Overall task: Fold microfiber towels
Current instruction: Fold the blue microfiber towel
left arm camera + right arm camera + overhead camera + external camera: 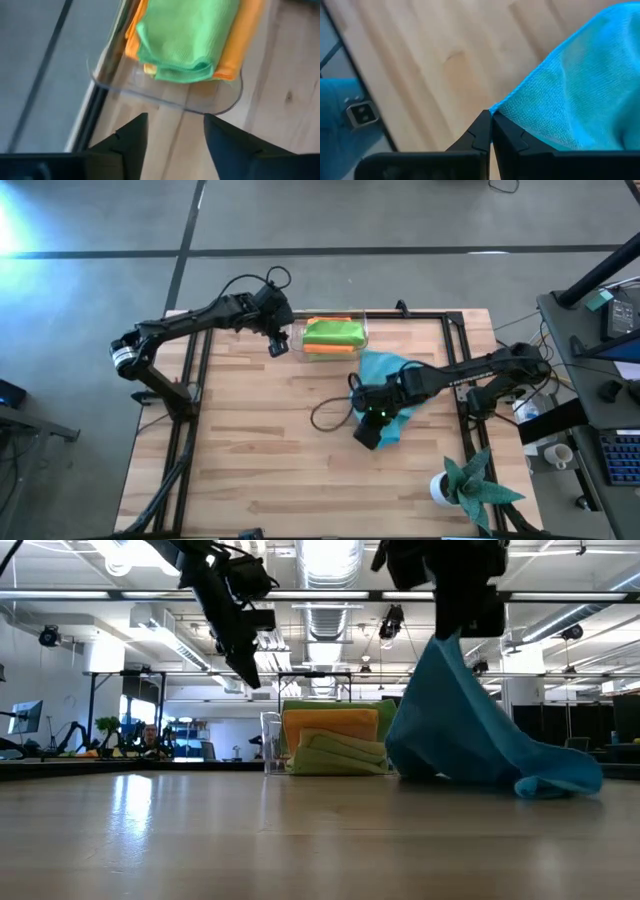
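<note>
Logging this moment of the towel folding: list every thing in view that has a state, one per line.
light blue towel: unfolded, one edge lifted off the table, the rest trailing on it.
right gripper: shut on the light blue towel's edge.
left gripper: open, empty, beside the clear bin.
green towel: folded, on top of the stack.
orange towel: folded, in the stack.
clear bin: holding the folded stack.

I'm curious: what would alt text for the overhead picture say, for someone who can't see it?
The right gripper pinches a light blue towel over a wooden table. The left gripper hangs open beside a clear tray of folded green and orange towels. A potted plant stands at one corner.
</note>
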